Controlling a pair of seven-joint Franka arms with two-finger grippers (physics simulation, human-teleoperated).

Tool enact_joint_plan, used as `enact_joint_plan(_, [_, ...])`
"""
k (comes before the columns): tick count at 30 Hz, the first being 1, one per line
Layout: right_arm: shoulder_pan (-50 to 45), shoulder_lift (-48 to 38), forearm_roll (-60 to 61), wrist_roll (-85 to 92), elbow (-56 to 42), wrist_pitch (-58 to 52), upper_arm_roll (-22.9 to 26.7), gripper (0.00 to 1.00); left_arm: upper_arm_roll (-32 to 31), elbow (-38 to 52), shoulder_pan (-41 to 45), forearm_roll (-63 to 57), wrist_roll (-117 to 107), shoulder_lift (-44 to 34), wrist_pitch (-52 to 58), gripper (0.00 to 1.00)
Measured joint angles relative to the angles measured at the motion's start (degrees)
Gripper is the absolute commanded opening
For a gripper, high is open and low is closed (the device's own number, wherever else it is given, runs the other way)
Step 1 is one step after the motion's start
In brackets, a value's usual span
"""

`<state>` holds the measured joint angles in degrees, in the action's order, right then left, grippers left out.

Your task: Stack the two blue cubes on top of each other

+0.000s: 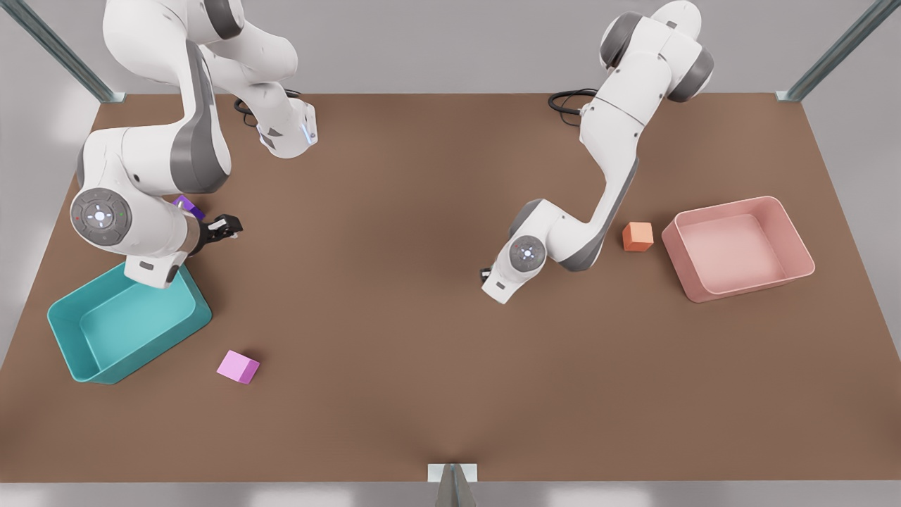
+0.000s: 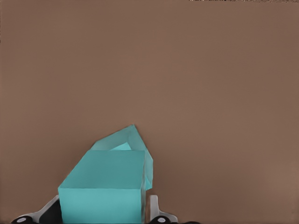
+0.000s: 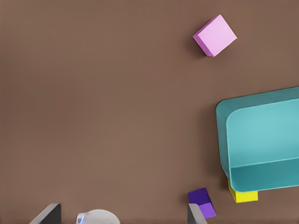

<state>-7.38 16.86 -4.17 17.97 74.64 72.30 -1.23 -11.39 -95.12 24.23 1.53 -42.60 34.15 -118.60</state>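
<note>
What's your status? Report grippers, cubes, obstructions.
Left gripper at near blue cube, second blue cube right behind it. Right gripper open, waiting beside teal bin. Nothing blocking.

White glossy link shells, rounded, on both arms, left (image 1: 151, 162) and right (image 1: 619, 127). Dark grey bands at the joints. Round grey end caps at the near joints, each with a small white centre light and tiny red and green dots. Black cables coiled at both bases on the far side of the tabletop. Small dark triangular marking and thin blue light strip on the far-left link. Black gripper (image 1: 224, 227) body on the arm at the front view's left. Pale grey finger (image 2: 154, 208) tips with dark round screws.
</note>
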Motion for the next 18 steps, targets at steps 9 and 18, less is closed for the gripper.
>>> enact_joint_plan(9, [-0.05, 0.09, 0.27, 0.06, -0.08, -0.08, -0.09, 1.0, -0.83, 0.58, -1.1, 0.09, -1.66, -0.93, 0.53, 1.0])
enact_joint_plan(18, [0.0, 0.09, 0.51, 0.1, -0.51, -0.1, -0.09, 1.0, -1.21, 7.18, -5.65, 0.07, -2.3, -8.02, 8.69, 1.0])
